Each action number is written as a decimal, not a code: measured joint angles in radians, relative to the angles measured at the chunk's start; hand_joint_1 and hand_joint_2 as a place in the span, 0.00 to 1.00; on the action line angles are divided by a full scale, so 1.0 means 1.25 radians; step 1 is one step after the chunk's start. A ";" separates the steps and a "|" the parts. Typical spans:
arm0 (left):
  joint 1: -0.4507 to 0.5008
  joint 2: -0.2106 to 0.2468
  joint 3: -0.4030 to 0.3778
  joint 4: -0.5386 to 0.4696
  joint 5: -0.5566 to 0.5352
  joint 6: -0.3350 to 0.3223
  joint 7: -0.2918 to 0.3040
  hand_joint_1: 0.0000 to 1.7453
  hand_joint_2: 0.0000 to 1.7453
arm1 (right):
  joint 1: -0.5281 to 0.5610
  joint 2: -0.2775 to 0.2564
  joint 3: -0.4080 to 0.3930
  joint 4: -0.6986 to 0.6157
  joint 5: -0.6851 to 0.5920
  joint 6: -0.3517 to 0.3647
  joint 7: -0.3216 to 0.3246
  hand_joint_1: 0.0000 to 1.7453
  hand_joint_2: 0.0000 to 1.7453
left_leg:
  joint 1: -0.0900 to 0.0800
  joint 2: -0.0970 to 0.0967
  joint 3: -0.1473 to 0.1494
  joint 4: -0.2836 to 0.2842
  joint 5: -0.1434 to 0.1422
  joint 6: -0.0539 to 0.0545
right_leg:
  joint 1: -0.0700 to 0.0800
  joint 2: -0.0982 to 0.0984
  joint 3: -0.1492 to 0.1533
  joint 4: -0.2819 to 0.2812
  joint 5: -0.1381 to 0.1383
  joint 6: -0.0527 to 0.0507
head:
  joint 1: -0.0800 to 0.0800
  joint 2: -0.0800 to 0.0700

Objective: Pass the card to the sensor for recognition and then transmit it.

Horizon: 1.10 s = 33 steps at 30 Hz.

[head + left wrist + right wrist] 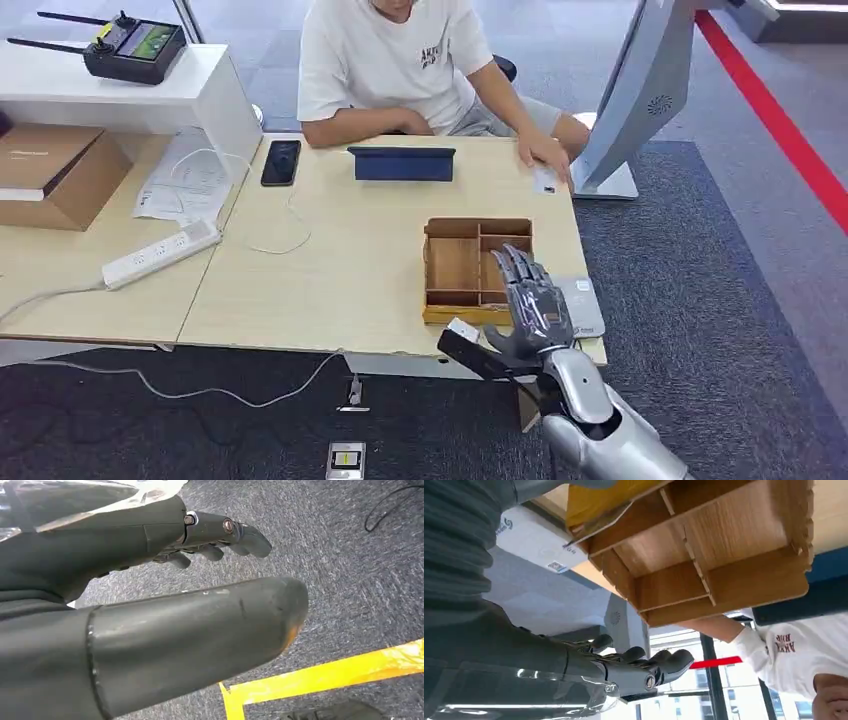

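Beside person's hand (543, 152) — card (545, 182) lengthwise away

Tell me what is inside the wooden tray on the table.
The wooden tray has dividers, and its visible compartments look bare. The right hand covers the front right corner, so anything there is hidden.

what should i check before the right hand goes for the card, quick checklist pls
1. Right hand free: ok, fingers apart, holding nothing, above the wooden tray.
2. Card located: cannot tell; a small white card lies under the person's hand, but it may not be the one.
3. Person clear of the path: not ok, that hand rests on the table by the card.
4. Sensor ready: cannot tell; a grey pad lies beside the tray.
5. Left hand out of the way: ok, open above the carpet.
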 joint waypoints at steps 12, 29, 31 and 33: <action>0.000 -0.001 0.000 0.000 0.004 0.002 0.009 0.00 0.00 | -0.023 0.035 0.006 0.119 -0.008 -0.009 -0.018 0.00 1.00 | 0.000 0.000 0.000 0.000 0.000 0.000 | 0.000 0.000 0.000 0.000 0.000 0.000 | 0.000 0.000; 0.001 -0.001 0.000 0.000 0.005 0.002 0.005 0.00 0.00 | -0.032 0.038 0.011 0.187 -0.031 -0.107 -0.015 0.00 1.00 | 0.000 0.000 0.000 0.000 0.000 0.000 | 0.000 0.000 0.000 0.000 0.000 0.000 | 0.000 0.000; 0.001 -0.001 0.000 0.000 0.005 0.002 0.005 0.00 0.00 | -0.032 0.034 0.011 0.193 -0.031 -0.114 -0.010 0.00 1.00 | 0.000 0.000 0.000 0.000 0.000 0.000 | 0.000 0.000 0.000 0.000 0.000 0.000 | 0.000 0.000; 0.001 -0.001 0.000 0.000 0.005 0.002 0.005 0.00 0.00 | -0.033 0.030 0.011 0.199 -0.036 -0.119 -0.009 0.00 1.00 | 0.000 0.000 0.000 0.000 0.000 0.000 | 0.000 0.000 0.000 0.000 0.000 0.000 | 0.000 0.000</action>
